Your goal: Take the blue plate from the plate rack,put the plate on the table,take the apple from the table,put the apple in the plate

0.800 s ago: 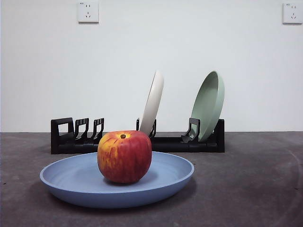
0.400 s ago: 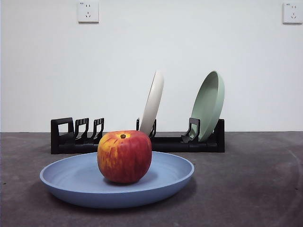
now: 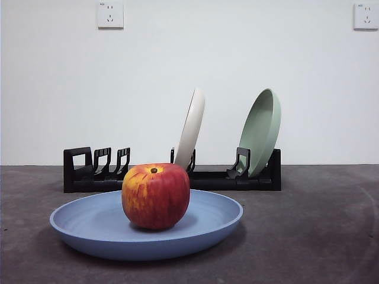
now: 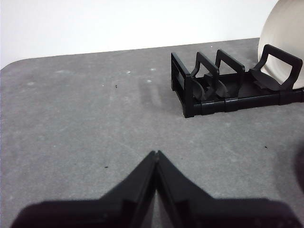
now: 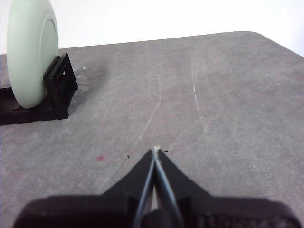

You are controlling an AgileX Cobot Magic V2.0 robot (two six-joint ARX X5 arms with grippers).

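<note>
The red apple [image 3: 155, 196] stands in the blue plate [image 3: 89, 228], which lies flat on the grey table [image 3: 320, 231] in front of the black plate rack [image 3: 89, 171]. No arm shows in the front view. My left gripper [image 4: 156, 154] is shut and empty above bare table, well short of the rack's looped end [image 4: 209, 85]. My right gripper [image 5: 155, 150] is shut and empty above bare table, off to the side of the rack's other end [image 5: 59, 85]. Neither wrist view shows the apple, but the left one shows an edge of the blue plate.
A cream-white plate [image 3: 190, 127] and a pale green plate [image 3: 262, 131] stand upright in the rack; they also show in the left wrist view [image 4: 285, 42] and right wrist view [image 5: 28, 52]. A white wall with two sockets stands behind.
</note>
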